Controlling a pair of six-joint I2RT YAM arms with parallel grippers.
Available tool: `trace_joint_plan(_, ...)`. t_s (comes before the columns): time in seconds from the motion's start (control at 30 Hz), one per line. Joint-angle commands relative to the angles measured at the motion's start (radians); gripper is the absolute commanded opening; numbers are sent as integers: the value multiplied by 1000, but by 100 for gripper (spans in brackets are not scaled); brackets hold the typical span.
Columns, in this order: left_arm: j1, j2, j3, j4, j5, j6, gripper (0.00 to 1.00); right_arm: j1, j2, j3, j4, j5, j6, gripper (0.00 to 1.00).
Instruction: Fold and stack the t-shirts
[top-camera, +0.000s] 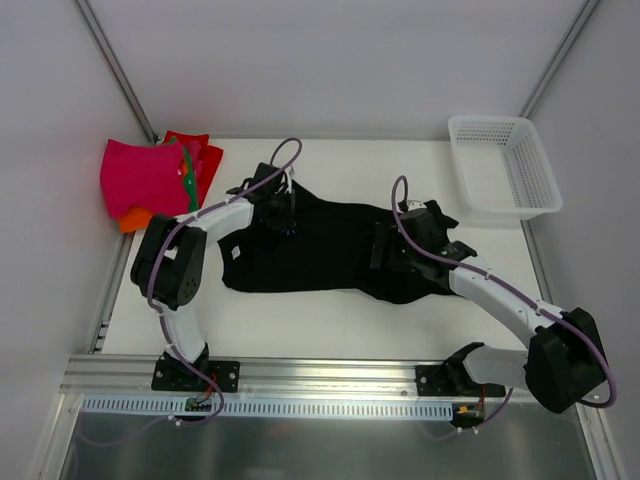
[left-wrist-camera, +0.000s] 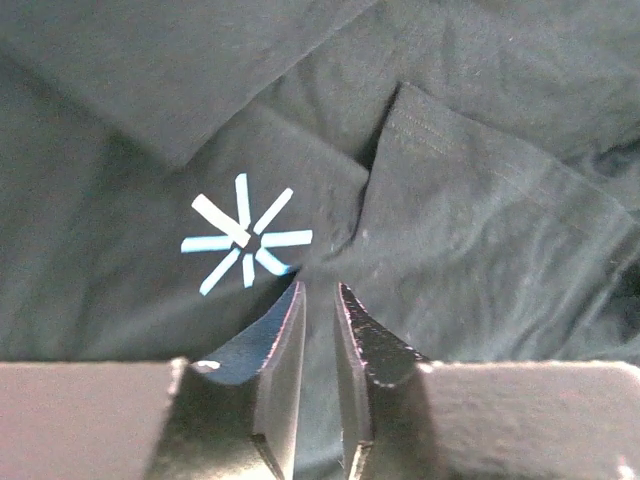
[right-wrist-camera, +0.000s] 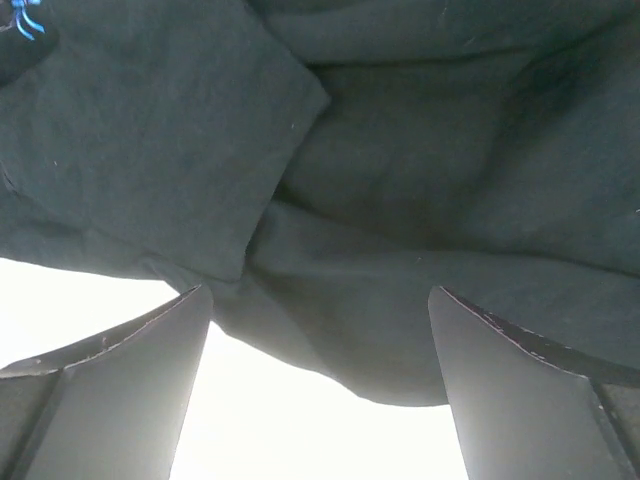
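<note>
The large black t-shirt (top-camera: 330, 255) lies spread and rumpled in the middle of the table, with a small white label (top-camera: 230, 253) near its left end. My left gripper (top-camera: 285, 207) is over the shirt's far left part. In the left wrist view its jaws (left-wrist-camera: 320, 292) are nearly closed above the black cloth (left-wrist-camera: 470, 230), next to a light blue star print (left-wrist-camera: 245, 243). My right gripper (top-camera: 384, 250) is open wide over the shirt's right part. In its wrist view (right-wrist-camera: 320, 300) the shirt's hem (right-wrist-camera: 400, 330) lies between the fingers. Folded pink (top-camera: 143, 178), orange, red and green shirts are stacked at the far left.
A white mesh basket (top-camera: 505, 165) stands at the far right corner. The stack of folded shirts hangs over the table's left edge. Bare white table (top-camera: 330, 315) shows between the black shirt and the arm bases.
</note>
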Motion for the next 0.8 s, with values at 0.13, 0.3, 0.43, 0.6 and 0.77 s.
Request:
trace_joint_plan(0.13, -35, 137, 131, 33, 99, 112, 24, 23, -81, -57, 77, -33, 28, 94)
trace_joint_plan(0.3, -43, 199, 184, 42, 145, 122, 26, 26, -113, -72, 59, -11, 21, 94)
trace_joint_plan(0.43, -49, 205, 186, 43, 142, 122, 25, 26, -126, -75, 48, 4, 15, 95)
trace_joint_plan(0.6, -54, 187, 175, 43, 107, 145, 25, 26, -107, -73, 56, -2, 13, 95)
trace_joint_plan(0.77, -57, 182, 175, 43, 115, 148, 7, 26, -89, -73, 67, -1, 16, 95)
